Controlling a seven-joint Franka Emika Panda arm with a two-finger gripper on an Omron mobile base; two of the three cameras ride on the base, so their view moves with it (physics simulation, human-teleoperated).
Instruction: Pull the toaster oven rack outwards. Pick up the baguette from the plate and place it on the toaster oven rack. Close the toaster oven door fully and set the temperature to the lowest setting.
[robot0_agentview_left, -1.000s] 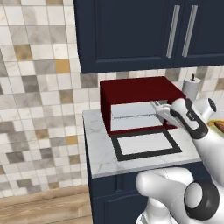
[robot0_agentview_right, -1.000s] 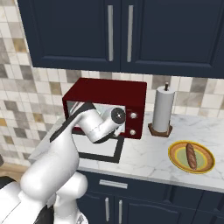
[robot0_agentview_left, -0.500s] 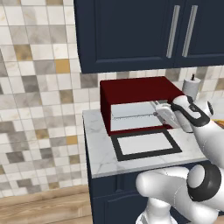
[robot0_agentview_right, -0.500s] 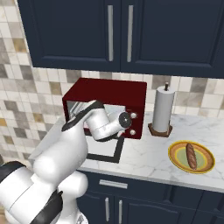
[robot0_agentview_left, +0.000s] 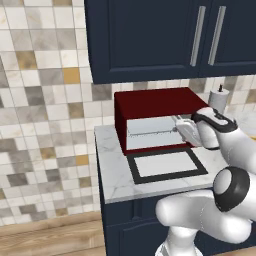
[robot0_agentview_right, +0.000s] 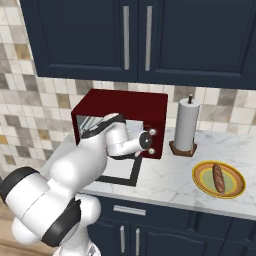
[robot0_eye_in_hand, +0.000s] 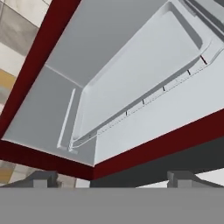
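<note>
Claw (robot0_agentview_left: 176, 126) spread wide and empty, poised at the right side of the toaster oven's (robot0_agentview_left: 150, 102) open mouth. Toaster oven door (robot0_agentview_left: 166, 165) folded down flat on the marble worktop (robot0_agentview_left: 112, 175), glass uppermost. Toaster oven rack (robot0_eye_in_hand: 144, 70) seated inside the cavity, front rail in close view of the hand camera. Two white knobs (robot0_agentview_right: 149, 141) on the red side panel. Farther right on the worktop, paper towel roll (robot0_agentview_right: 185, 125) upright, then plate (robot0_agentview_right: 202, 184) carrying the baguette (robot0_agentview_right: 218, 178), well apart from the oven.
</note>
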